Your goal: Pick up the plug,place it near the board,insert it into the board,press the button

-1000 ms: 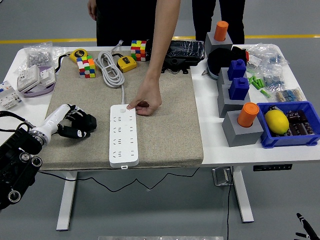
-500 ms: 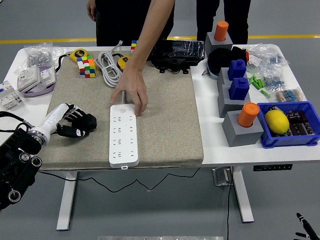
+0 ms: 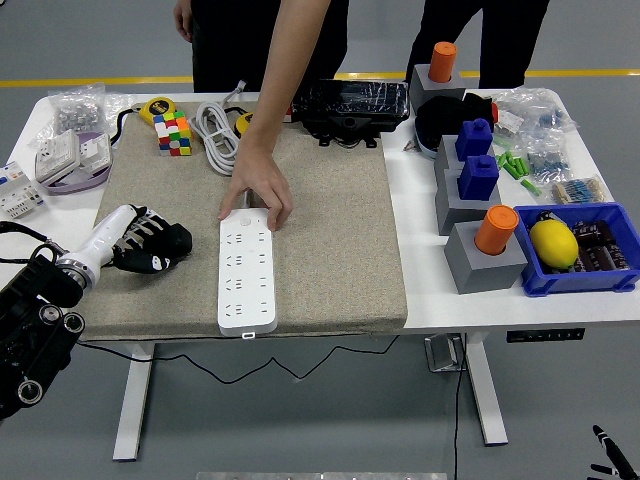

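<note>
Fingers (image 3: 152,232) of the left hand (image 3: 150,246) curl loosely on the mat (image 3: 330,230) — holding nothing — beside the board (image 3: 248,280); a person's hand (image 3: 258,187) rests on its top end. Plug unidentifiable.

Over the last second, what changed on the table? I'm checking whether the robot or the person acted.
The person's hand shifted left along the far end of the power strip, from its right corner to lying over the top edge. The left robot hand stayed resting on the mat, holding nothing clearly. The strip itself did not move, and the coiled cable stayed put.
</note>
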